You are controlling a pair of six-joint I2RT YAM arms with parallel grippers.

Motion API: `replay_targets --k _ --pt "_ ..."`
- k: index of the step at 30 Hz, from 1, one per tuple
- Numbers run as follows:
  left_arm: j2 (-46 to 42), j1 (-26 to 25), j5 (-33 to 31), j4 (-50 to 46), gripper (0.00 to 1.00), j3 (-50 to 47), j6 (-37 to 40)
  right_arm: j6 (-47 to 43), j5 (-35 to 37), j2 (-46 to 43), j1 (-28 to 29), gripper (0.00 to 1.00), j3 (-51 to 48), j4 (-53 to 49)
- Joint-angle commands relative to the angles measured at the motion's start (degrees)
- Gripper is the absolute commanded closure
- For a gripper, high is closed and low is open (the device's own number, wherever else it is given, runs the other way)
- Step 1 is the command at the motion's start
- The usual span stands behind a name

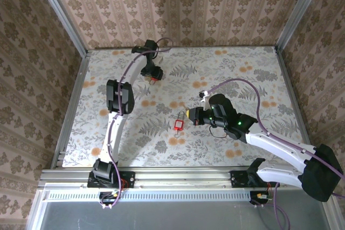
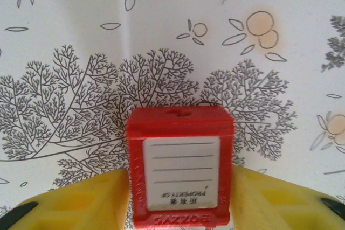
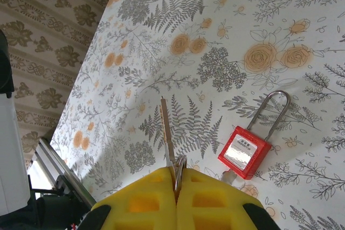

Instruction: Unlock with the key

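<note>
Your right tool [image 3: 176, 184] is clamped on the key [image 3: 166, 127], blade sticking straight ahead. Left tool [image 2: 180, 203] is closing on a red padlock [image 2: 180, 168], keyhole end facing away, well apart across the worktop [image 1: 242, 79]. Loose padlock [image 3: 245, 152] lies just right of the blade.

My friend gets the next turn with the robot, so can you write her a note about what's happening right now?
The left gripper is closing on a red padlock over the far side of the table, with the keyhole end pointing away from the wrist camera.
The right gripper is shut on the key, with its blade sticking out in front.
A second padlock lies flat on the table beside the right gripper.
Done: the key is gripped.
Left: the key is in neither lock yet. It probably needs to be brought to a keyhole, pushed in and turned.
</note>
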Motion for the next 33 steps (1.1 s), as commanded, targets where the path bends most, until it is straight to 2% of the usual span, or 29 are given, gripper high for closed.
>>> replay_targets --k 1,4,9,15,19,21,25,27,30,33 --pt "1.72 -0.09 -0.20 -0.44 0.58 0.96 1.23 0.76 -1.15 -1.04 -0.44 1.00 -0.31 1.80" --pt "-0.53 -0.40 1.17 0.53 0.68 -2.82 0.88 0.94 -1.60 -0.94 -0.48 1.00 0.22 1.54" --pt "-14.47 -0.87 3.98 16.81 0.74 -27.14 0.21 0.65 -2.55 -0.90 -1.27 1.00 2.95 -1.80" --pt "-43.02 -3.62 6.61 41.45 0.78 -62.95 3.29 -3.13 -2.63 -1.64 -2.20 1.00 13.42 -17.37" --pt "-64.94 -8.72 7.54 52.81 0.80 -82.58 7.90 -6.01 -7.92 -2.00 -2.70 1.00 22.19 -28.50" --pt "-73.87 -11.08 7.05 55.80 0.81 -89.15 8.79 -7.42 -11.42 -1.42 -2.21 1.00 25.93 -33.98" --pt "-87.32 -16.86 7.13 60.60 0.82 -99.25 10.48 -8.85 -8.86 -1.80 1.15 1.00 29.21 -41.12" --pt "-90.82 -19.50 6.70 60.63 0.84 -101.67 12.13 -8.60 -7.73 -2.72 2.69 1.00 28.76 -41.14" --pt "-95.42 -26.25 4.29 64.17 0.87 -106.44 19.66 -8.02 -7.08 -3.67 4.44 1.00 27.63 -40.14" --pt "-98.69 -29.03 4.32 67.01 0.89 -109.04 23.09 -8.82 -4.70 -4.00 5.27 1.00 27.45 -42.43"
